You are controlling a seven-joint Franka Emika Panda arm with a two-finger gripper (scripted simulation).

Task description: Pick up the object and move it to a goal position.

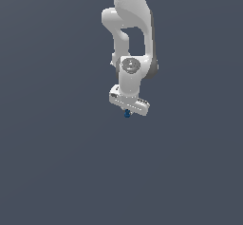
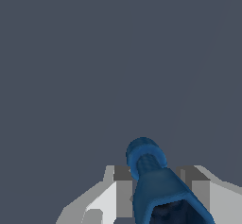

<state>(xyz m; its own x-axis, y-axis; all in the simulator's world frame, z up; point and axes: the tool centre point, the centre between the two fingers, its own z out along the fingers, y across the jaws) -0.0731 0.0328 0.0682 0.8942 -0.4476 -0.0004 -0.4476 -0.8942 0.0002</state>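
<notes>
Object (image 2: pixel 150 180), a small dark-blue peg with a narrow shaft and wider ends, sits between the two fingers of the gripper (image 2: pixel 158 183). In the wrist view its near end is broad and hollow, showing a dark cavity, and the body narrows toward a ribbed shaft that ends in a rounded cylindrical cap pointing away from the camera. A grey-padded finger (image 2: pixel 124 190) stands close against one side of the peg and the other finger stands close against the opposite side; the jaws are narrowed to roughly the width of the peg and appear closed on it, though the actual contact faces are hidden by the peg's own body. In the exterior view only a small blue tip of the object (image 1: pixel 127 114) shows, protruding just below the white gripper (image 1: pixel 128 108), directly under its middle. The hand hangs from the white arm (image 1: pixel 130 39), which descends from the top of the exterior view and is tilted slightly, its lower edge sloping down toward the exterior view's right. Surroundings in both views are a uniform dark grey-blue; whether the peg touches any surface cannot be told.
</notes>
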